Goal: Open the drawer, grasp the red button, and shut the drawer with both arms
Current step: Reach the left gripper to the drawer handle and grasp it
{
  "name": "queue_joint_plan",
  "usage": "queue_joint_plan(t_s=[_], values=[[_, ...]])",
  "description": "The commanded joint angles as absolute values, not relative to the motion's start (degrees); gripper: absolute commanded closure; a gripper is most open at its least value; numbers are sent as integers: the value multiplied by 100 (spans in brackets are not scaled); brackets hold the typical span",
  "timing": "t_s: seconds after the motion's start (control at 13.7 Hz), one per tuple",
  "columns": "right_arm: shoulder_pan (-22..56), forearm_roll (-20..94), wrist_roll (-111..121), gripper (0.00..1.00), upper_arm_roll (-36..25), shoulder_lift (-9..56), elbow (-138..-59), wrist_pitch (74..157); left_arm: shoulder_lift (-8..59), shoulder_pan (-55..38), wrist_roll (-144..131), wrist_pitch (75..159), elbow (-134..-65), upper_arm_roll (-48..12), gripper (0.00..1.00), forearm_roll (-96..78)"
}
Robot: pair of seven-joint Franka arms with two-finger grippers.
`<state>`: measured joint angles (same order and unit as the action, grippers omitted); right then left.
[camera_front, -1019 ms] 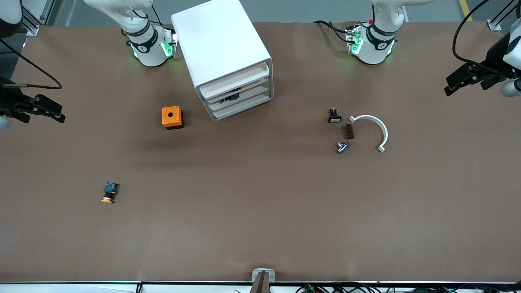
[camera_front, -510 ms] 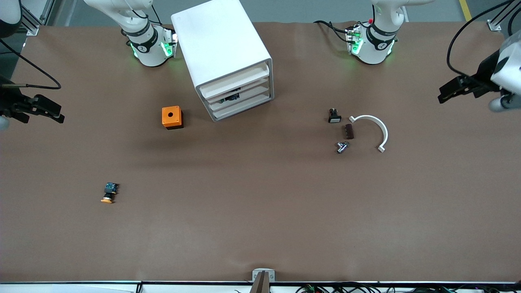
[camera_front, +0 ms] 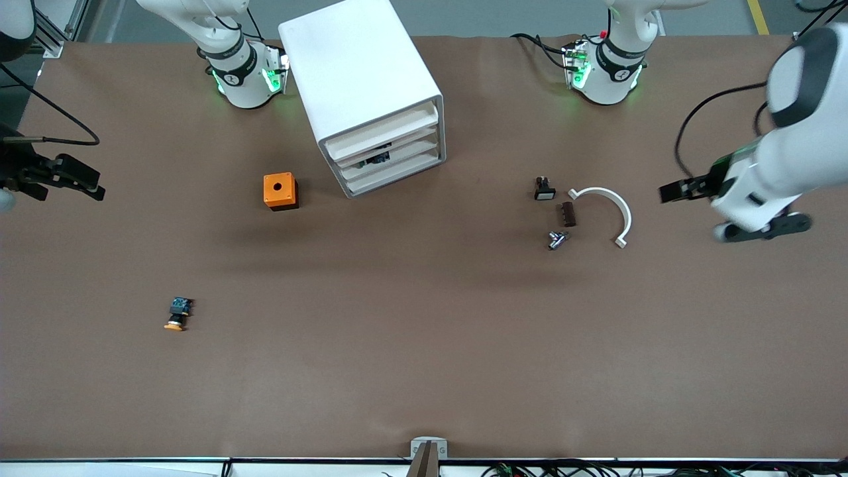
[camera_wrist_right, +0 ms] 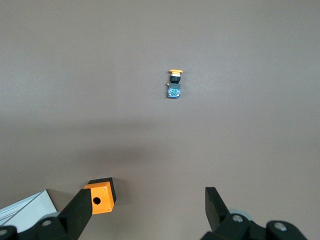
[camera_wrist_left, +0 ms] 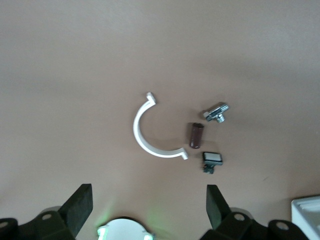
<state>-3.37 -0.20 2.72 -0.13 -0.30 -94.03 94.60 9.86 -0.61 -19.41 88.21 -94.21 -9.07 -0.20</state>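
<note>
Front view: left gripper (camera_front: 669, 193), fingers spread and empty, has swung inward toward the drawer cabinet (camera_front: 371, 99), drawers unopened; right gripper (camera_front: 93, 185), likewise spread, waits.

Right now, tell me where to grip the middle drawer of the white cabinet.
Take the middle drawer by its front's upper edge, likely at the central gap where something dark shows. Approach from in front of the cabinet: no knob or handle shows.

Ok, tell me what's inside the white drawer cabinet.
Through the middle drawer's gap in the cabinet, something dark shows, too hidden to identify. The other drawers' contents are covered.
</note>
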Motion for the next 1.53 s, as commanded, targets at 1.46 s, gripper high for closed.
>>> queue_joint_plan(t_s=[1.46], values=[[-387,-44,193,0,18,-149,-9483,9492,3919,-2820,-10218,8815,-8526,-958,0,-2722]])
